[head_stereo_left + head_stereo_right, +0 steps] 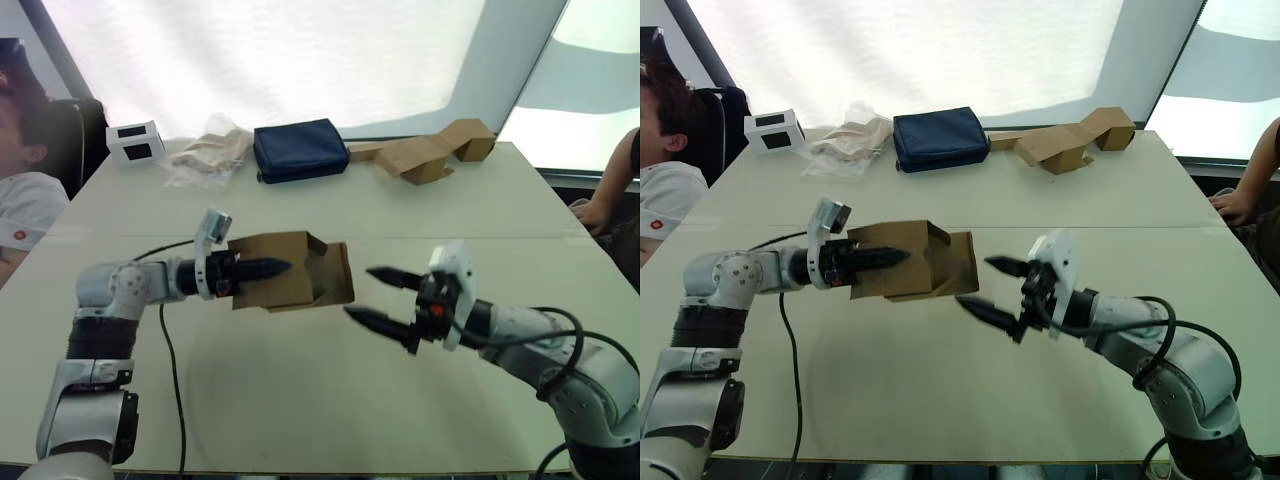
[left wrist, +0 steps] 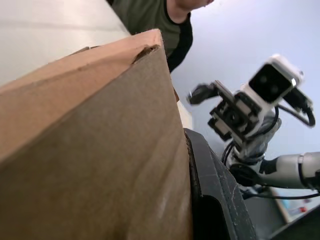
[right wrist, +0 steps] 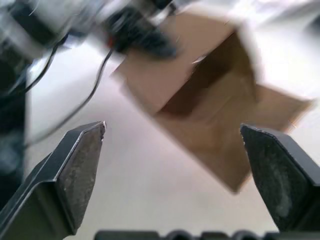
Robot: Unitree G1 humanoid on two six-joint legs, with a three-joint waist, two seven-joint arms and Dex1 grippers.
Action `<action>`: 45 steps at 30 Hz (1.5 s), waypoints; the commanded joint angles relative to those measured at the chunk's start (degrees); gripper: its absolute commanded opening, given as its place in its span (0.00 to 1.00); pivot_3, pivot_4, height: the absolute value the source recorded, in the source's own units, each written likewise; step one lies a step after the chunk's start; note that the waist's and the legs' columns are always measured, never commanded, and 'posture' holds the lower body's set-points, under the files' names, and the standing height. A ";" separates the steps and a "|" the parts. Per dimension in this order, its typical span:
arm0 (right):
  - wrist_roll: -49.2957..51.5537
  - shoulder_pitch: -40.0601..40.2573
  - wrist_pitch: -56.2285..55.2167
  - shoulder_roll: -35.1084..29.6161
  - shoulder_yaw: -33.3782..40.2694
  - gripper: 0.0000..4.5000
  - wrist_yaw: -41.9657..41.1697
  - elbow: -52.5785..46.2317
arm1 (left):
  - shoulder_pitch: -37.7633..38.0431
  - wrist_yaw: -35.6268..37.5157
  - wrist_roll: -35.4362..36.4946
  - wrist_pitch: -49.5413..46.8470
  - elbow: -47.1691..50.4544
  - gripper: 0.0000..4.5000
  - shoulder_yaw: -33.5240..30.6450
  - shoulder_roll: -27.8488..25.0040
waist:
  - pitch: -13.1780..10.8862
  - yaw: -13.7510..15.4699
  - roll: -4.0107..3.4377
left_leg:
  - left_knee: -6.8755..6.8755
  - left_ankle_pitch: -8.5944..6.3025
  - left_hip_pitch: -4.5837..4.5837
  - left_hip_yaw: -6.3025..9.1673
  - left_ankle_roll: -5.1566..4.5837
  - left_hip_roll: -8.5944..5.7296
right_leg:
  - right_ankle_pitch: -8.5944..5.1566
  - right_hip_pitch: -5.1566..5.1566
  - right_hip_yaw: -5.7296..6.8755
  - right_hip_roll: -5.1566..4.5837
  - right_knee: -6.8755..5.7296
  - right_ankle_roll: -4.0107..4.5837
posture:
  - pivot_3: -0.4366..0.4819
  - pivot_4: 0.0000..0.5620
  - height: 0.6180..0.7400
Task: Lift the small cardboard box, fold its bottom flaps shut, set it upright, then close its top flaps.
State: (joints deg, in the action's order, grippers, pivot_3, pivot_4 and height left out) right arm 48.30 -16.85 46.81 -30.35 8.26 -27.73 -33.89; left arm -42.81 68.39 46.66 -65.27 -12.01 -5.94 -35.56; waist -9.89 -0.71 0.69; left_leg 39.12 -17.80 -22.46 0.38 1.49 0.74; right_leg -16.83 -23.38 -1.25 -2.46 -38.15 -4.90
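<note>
The small cardboard box (image 1: 285,268) hangs on its side above the table, its open end turned toward my right arm with a flap (image 1: 337,273) spread at that end. My left gripper (image 1: 262,269) is shut on the box's near wall, one black finger lying across the outside. My right gripper (image 1: 383,296) stands open just to the right of the box, a short gap away, fingers pointing at the open end. From the right wrist view the box's dark inside (image 3: 210,75) lies straight ahead between the two spread fingertips (image 3: 85,165).
At the table's (image 1: 330,390) far edge lie a navy pouch (image 1: 298,149), a clear bag of cloth (image 1: 208,155), a white box with black panels (image 1: 136,141) and larger folded cardboard pieces (image 1: 430,152). A black cable (image 1: 170,380) runs by my left arm. People sit at both sides.
</note>
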 commanded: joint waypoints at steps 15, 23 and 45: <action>-9.56 -17.93 -11.34 18.09 -5.43 0.01 12.82 11.70 | -12.24 6.60 -4.26 10.97 0.97 0.00 2.30 -4.71 | -0.01 -0.33 -0.04 | -0.04 0.04 -0.02 -0.05 0.07 -0.01 | 0.00 -0.09 0.00 0.13 -0.08 0.00 | 0.48 0.27 1.00; -9.56 -19.01 -10.87 17.97 -8.81 0.01 7.58 12.53 | -11.73 6.79 -4.25 11.62 2.27 0.00 2.70 -4.25 | -0.01 -0.37 -0.05 | -0.05 0.04 -0.02 -0.04 0.06 0.01 | 0.00 -0.10 0.00 0.12 -0.08 0.00 | 0.48 0.27 1.00; -9.83 -15.16 -10.07 7.79 -9.13 0.01 -5.02 7.14 | -9.92 8.45 -5.75 13.77 4.13 0.00 4.22 -5.00 | -0.01 -0.11 -0.04 | -0.04 0.02 -0.05 -0.01 0.03 -0.01 | 0.00 -0.08 0.01 0.11 -0.03 0.00 | 0.48 0.27 1.00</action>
State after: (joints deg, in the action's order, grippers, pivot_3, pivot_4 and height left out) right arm 37.22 -31.75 36.79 -21.50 -2.99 -31.53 -23.07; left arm -51.92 76.47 40.86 -52.34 -8.44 -1.23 -39.96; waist -9.90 -0.83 0.65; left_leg 39.09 -17.78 -22.52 0.35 1.52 0.72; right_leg -16.83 -23.46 -1.24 -2.35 -38.18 -4.91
